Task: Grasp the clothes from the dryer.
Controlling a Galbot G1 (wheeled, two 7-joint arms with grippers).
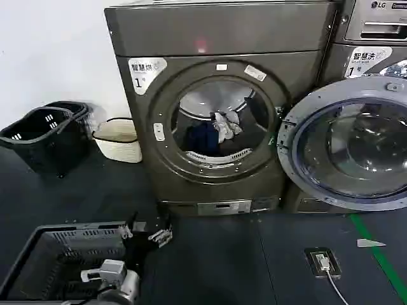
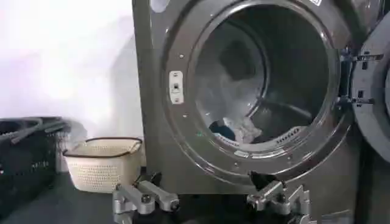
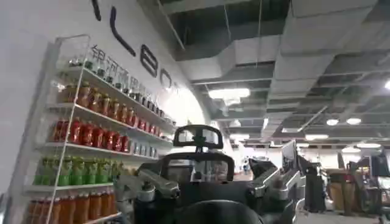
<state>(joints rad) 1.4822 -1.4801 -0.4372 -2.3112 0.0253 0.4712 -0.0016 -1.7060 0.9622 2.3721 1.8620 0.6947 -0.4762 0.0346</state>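
The dryer [image 1: 219, 44] stands in the middle of the head view, its porthole uncovered and its round door [image 1: 346, 143] swung out to the right. Inside the drum lie the clothes [image 1: 215, 132], a dark navy piece beside a white-grey one; the left wrist view has the clothes [image 2: 234, 129] low in the drum of the dryer [image 2: 152, 91]. My left gripper [image 1: 149, 230] [image 2: 210, 196] hovers low near the floor in front of the dryer, open and empty, well short of the porthole. My right gripper [image 3: 210, 182] is open, empty, and faces away into the room.
Two black baskets [image 1: 41, 130] and a cream basket [image 1: 117, 138] stand by the wall left of the dryer. A grey crate [image 1: 60, 254] sits under my left arm. A silver LG machine [image 1: 375, 19] is at top right. A floor socket [image 1: 323, 262] and green tape [image 1: 375, 248] mark the floor.
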